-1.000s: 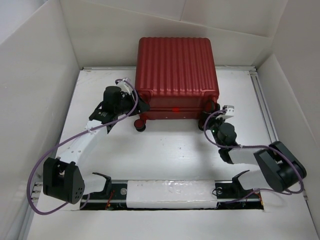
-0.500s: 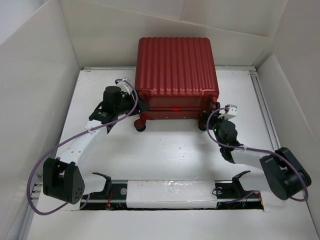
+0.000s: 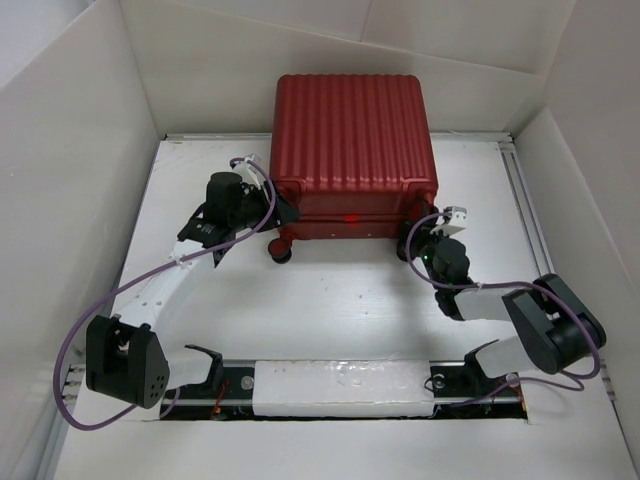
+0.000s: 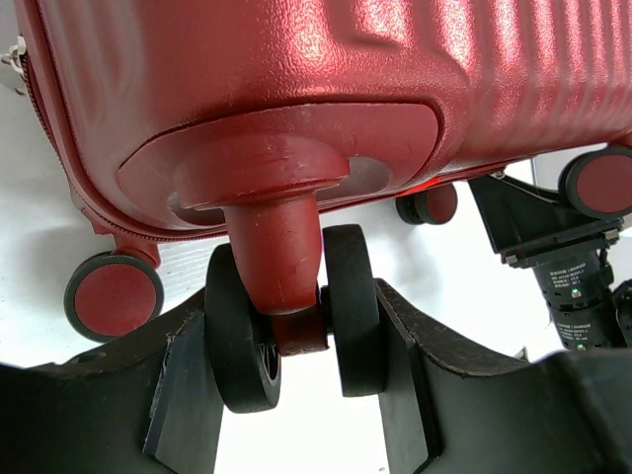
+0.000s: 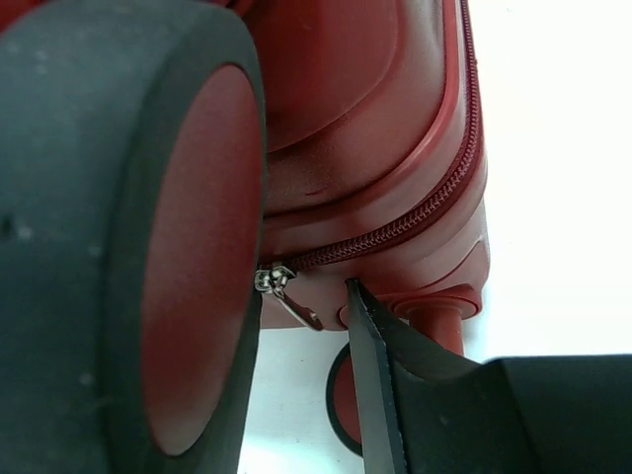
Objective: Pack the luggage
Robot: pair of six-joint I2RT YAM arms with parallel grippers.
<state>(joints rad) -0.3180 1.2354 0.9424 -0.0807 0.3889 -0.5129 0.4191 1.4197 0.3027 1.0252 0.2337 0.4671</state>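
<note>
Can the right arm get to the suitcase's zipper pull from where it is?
Probably yes. The zipper pull hangs just off the tip of the right hand's visible finger, nothing between them. A wheel crowds the other side, so closing on the pull may be tight.
</note>
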